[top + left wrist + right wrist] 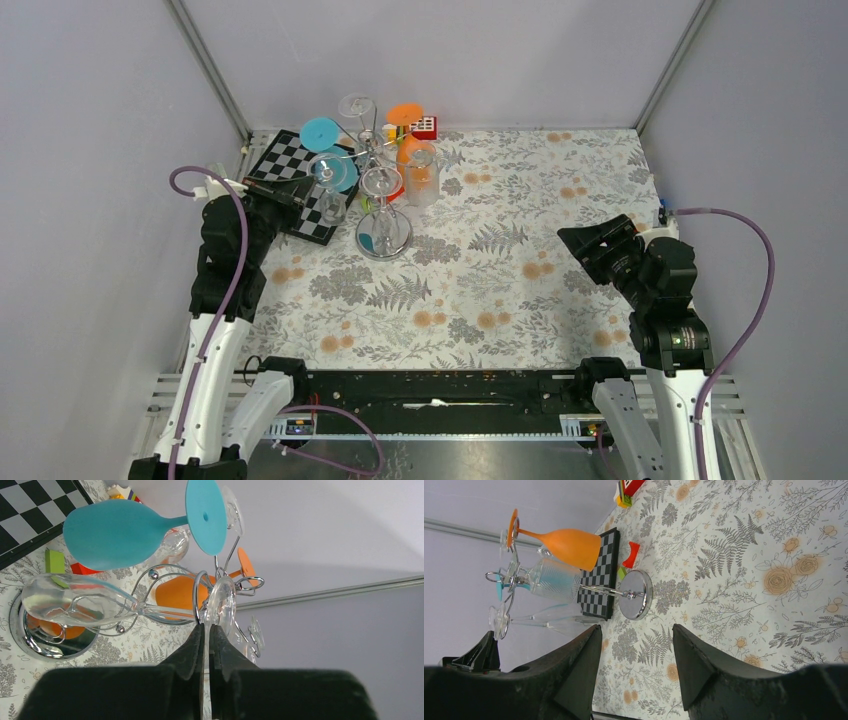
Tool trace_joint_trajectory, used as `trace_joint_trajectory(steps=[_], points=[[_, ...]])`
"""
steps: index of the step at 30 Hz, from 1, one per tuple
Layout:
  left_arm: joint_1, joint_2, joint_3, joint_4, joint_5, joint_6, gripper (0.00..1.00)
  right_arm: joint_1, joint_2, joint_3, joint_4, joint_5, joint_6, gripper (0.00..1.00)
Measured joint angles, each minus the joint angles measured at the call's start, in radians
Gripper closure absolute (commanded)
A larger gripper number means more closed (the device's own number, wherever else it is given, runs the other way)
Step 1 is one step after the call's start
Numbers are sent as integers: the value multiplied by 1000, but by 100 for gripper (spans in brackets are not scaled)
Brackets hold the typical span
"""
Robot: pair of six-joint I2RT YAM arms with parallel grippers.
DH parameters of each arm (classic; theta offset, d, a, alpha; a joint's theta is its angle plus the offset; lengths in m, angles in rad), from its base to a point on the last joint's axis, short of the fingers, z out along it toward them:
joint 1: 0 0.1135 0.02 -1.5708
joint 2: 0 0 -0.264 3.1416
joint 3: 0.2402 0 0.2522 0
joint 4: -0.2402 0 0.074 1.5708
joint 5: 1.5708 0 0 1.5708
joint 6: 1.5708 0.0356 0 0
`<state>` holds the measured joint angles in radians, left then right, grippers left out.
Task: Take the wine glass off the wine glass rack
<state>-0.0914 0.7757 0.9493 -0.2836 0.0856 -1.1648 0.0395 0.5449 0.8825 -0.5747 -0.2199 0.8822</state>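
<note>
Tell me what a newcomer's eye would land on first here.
The silver wire wine glass rack at the far left of the floral table, hung with a teal wine glass, an orange wine glass and clear ones. Next, the left gripper pinching a clear wine glass by its foot rim; the right gripper hangs open.

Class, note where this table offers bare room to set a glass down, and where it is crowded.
Bare cloth spans the middle, between the rack and the right gripper, and the far right corner. Crowded: the far left, around rack, chessboard and left gripper.
</note>
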Motion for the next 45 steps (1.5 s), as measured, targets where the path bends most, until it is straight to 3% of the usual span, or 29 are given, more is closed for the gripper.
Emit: trace_joint_trajectory(steps=[21,25,30,45], points=[[0,13,3,50,-156,-131,100,0,5,-20,5,-1,10,40],[-2,31,4,67,-158,-145,100,0,9,-24,7,-1,14,34],[-2,66,32,82,-122,-142,100,0,9,-30,11,-2,17,30],[-5,93,45,130,60,-142,100,0,9,-56,44,-10,36,33]])
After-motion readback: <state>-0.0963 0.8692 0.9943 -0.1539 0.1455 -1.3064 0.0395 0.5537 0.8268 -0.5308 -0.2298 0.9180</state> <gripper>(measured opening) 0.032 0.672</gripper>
